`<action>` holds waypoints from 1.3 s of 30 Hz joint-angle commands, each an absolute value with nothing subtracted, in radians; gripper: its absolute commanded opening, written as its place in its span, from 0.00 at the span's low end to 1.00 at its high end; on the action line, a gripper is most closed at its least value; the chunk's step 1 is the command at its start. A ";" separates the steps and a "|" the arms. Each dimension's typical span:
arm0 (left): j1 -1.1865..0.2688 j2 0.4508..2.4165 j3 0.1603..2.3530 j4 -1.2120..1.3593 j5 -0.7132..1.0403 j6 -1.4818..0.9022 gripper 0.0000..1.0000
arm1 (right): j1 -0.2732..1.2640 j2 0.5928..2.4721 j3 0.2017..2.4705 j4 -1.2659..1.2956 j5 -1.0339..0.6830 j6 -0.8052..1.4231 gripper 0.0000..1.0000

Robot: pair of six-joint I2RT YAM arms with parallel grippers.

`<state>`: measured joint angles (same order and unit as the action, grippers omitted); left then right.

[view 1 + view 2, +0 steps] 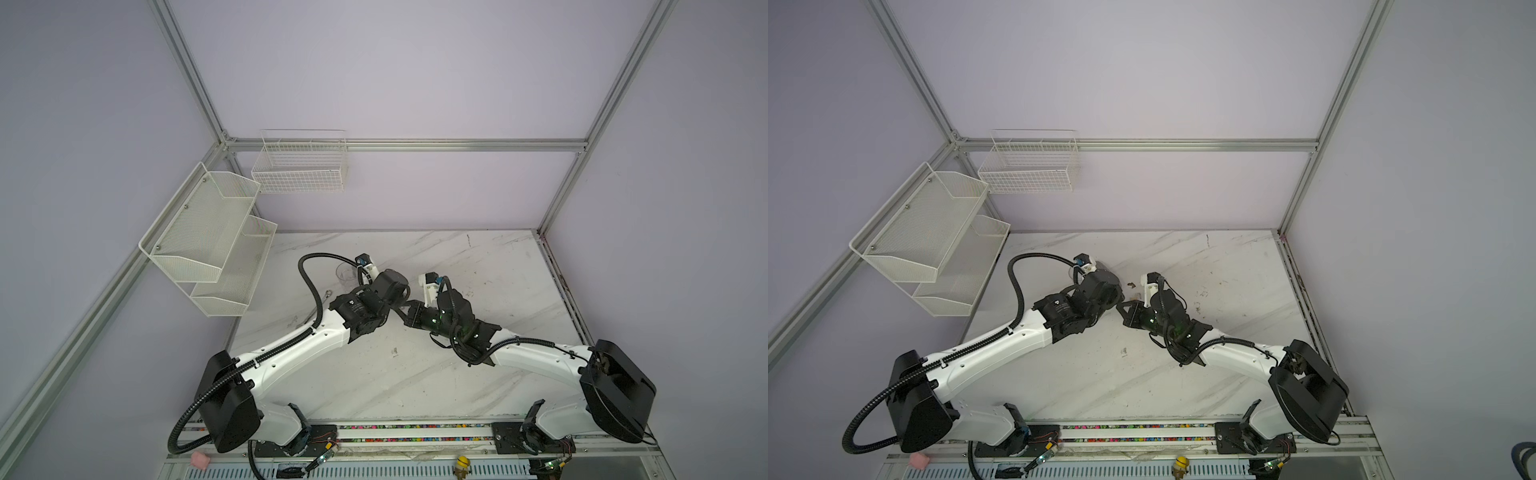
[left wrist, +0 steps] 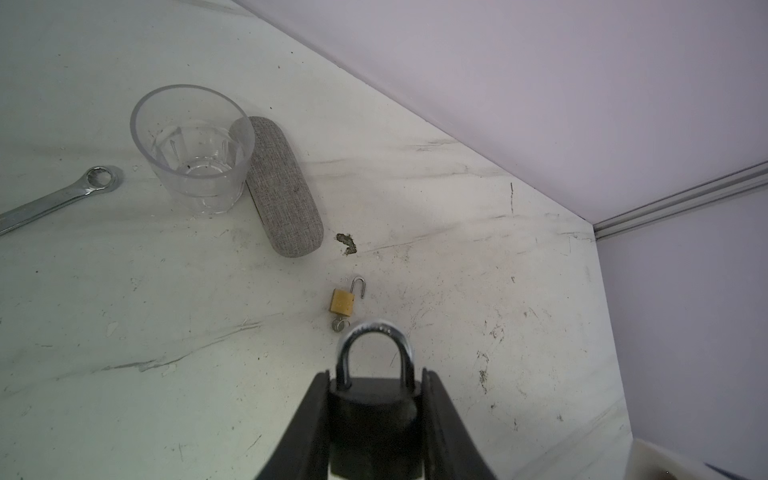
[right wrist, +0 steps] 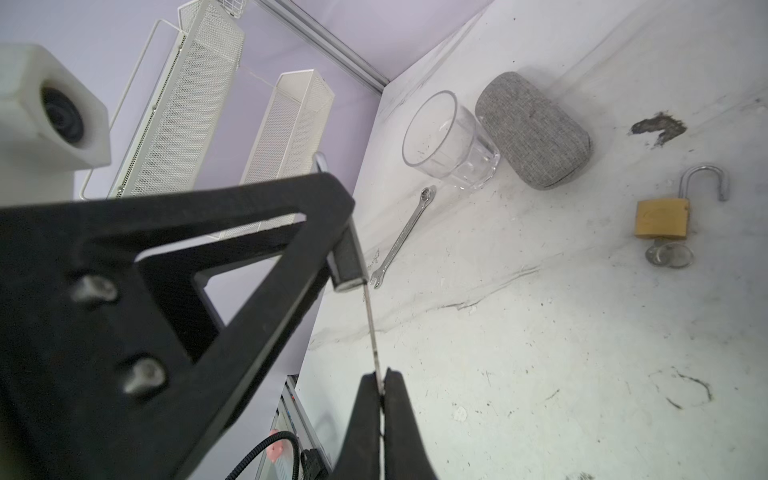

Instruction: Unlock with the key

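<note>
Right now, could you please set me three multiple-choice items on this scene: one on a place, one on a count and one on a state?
1. Where does the grey fabric case lie?
A. Beside the clear glass
B. Inside that glass
C. Hanging on the wall

2. How many padlocks show?
A. One
B. Two
C. Four

3. How is the shackle of the brass padlock?
A. Shut
B. Swung open
C. Missing

Key:
1. A, the case lies on the tabletop right next to the glass.
2. B, a black padlock sits in the left claw, and the brass one lies on the tabletop.
3. B, one end of the shackle stands free of the body.
</note>
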<state>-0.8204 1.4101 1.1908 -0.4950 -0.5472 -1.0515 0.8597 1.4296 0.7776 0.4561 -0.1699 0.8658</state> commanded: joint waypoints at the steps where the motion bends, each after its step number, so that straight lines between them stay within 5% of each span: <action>1: -0.834 1.405 1.261 -0.521 -0.548 -1.031 0.00 | 0.855 1.398 0.815 0.460 -0.098 0.856 0.00; 27: -0.838 1.423 1.260 -0.523 -0.519 -1.052 0.00 | 0.863 1.452 0.819 0.454 -0.076 0.906 0.00; 39: -0.887 1.371 1.230 -0.568 -0.644 -1.051 0.00 | 0.848 1.384 0.843 0.448 -0.067 0.937 0.00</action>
